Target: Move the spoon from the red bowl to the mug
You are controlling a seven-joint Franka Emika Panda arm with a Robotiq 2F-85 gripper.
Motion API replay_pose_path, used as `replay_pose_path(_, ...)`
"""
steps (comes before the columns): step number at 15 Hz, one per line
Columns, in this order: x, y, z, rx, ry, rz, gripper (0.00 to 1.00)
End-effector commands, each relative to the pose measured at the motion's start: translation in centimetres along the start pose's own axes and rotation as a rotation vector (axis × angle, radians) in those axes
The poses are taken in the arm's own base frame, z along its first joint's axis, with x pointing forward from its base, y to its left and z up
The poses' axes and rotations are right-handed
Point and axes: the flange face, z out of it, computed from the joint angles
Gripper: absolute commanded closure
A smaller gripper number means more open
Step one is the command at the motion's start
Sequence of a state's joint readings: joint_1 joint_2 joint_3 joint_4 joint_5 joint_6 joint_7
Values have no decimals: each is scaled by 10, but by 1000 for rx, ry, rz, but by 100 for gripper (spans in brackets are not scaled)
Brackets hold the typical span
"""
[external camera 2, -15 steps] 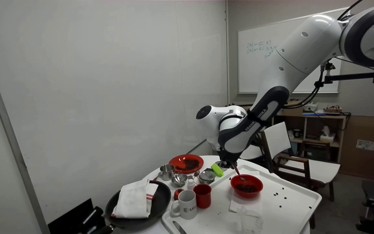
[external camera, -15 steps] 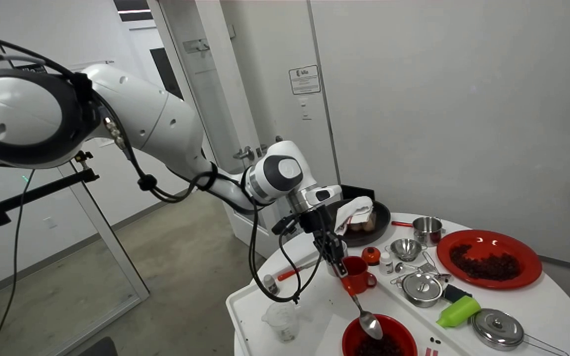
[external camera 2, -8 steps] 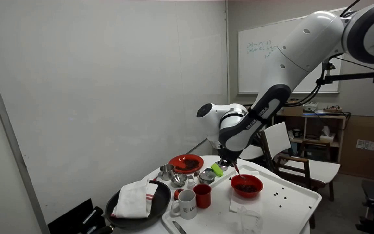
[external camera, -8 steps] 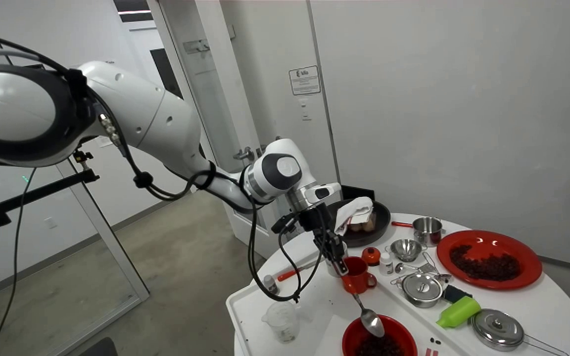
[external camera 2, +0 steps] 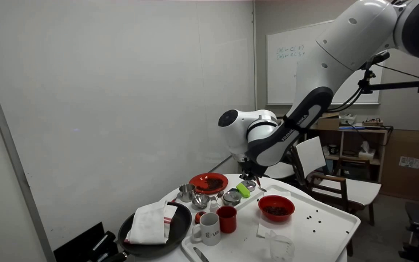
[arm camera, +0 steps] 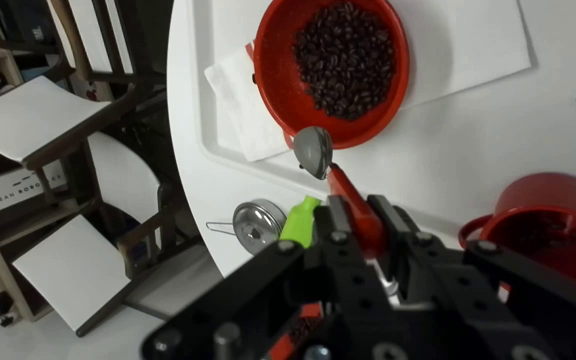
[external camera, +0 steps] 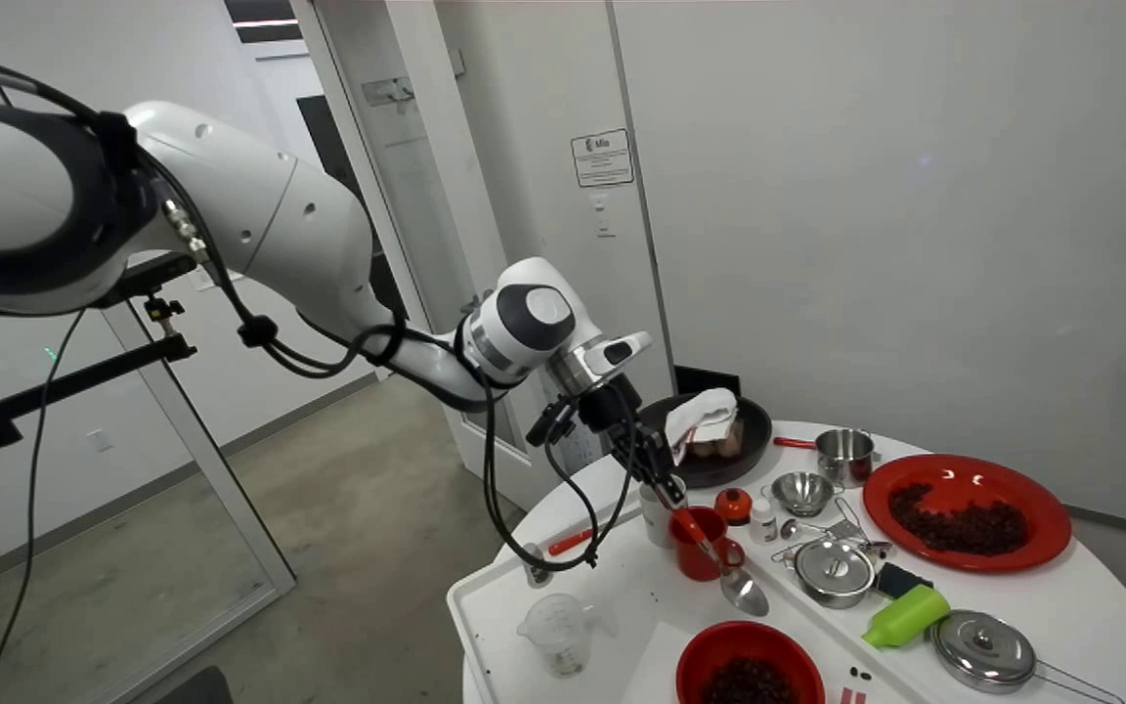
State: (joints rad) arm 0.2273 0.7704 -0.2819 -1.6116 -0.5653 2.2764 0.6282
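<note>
My gripper [external camera: 677, 501] is shut on the red handle of the spoon [external camera: 744, 592]. In the wrist view the fingers [arm camera: 357, 202] pinch the handle, and the spoon's metal head [arm camera: 313, 150] points away, overlapping the bowl's edge. The spoon [external camera 2: 258, 182] is in the air, clear of the red bowl [external camera 2: 276, 217]. The red bowl [external camera: 705, 660] stands on the tray and holds dark beans; its inner wall [arm camera: 278, 65] shows in the wrist view. A red mug [external camera 2: 227, 220] stands beside a white mug [external camera 2: 209, 229]. The red mug [arm camera: 553, 192] is at right in the wrist view, with dark contents.
A clear measuring jug [external camera: 558, 636] stands on the white tray [external camera 2: 347, 222]. Steel pots [external camera: 835, 570], a green bottle [external camera: 907, 616] and a wide red dish [external camera: 1052, 528] stand beside the tray. A frying pan [external camera 2: 186, 218] holding a towel sits near the white mug.
My gripper has lifted the spoon up out of the red bowl and away from it. The bowl and mugs have not moved.
</note>
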Motion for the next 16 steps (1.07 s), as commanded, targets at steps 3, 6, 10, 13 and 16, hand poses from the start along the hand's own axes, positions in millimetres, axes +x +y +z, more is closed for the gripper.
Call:
replay_pose_path(3,-4,8,-55,155,161,-83,92)
replay_pose_path(6,-1,1,-68,238,208,-149,92)
replay_pose_path(10,3,-11,-55,313,157,-221,92)
replay_pose_path(13,3,-19,-35,401,88,-253,92)
replay_pose_path(16,4,-23,-15,438,62,-273,92)
